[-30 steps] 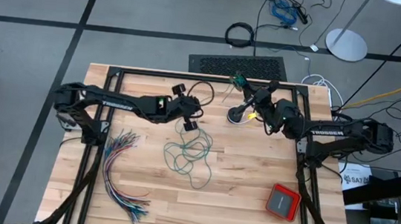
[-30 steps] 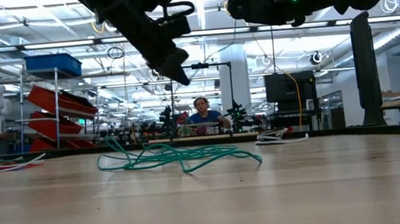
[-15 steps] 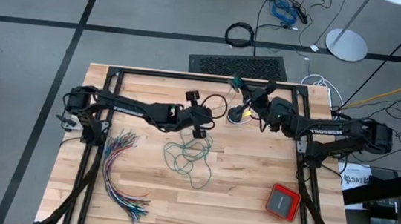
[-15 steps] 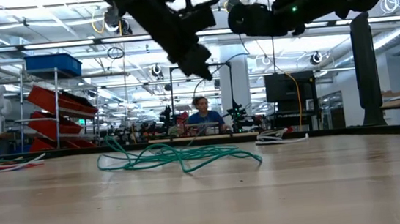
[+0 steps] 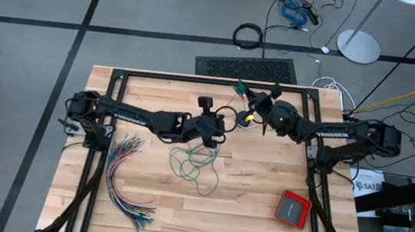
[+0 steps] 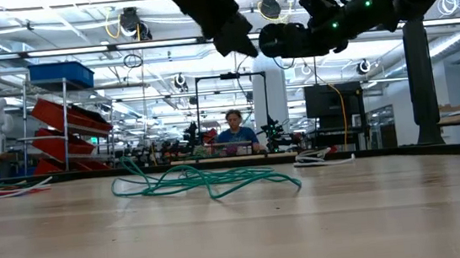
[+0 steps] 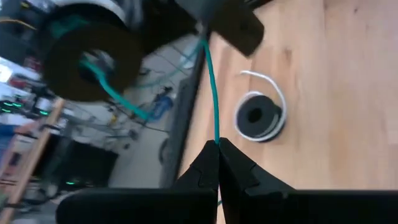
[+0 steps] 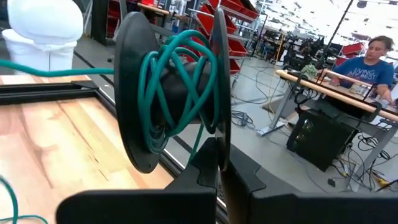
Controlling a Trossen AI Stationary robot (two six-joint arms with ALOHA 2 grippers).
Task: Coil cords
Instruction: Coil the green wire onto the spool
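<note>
A teal-green cord lies in a loose heap on the wooden table. One strand rises from it to a black spool that has teal turns wound on it. My right gripper is shut on that spool above the table's far middle. My left gripper is shut on the strand just to the spool's left, in the air. Another black spool, wound with white cord, lies flat on the table below the teal cord's spool. My left gripper pinches a single strand of the teal cord between its two fingertips. From the fingers the strand runs straight and taut to the spool, clear of the table. My right gripper pinches the rim of one of the spool's flanges between its two fingers, coming level from the table's right. The spool is lifted clear, its flanges on edge.
A fanned bundle of many-coloured wires lies near the left front. A red-orange box sits at the right front. A black frame runs along the table's edges. A person sits at a desk far behind the table.
My left gripper has moved toward the table's right edge and up, closing on the spool, and has rolled about its own axis, still shut on the teal strand. My right gripper has sunk a little with the spool. The heap on the table has kept its shape.
</note>
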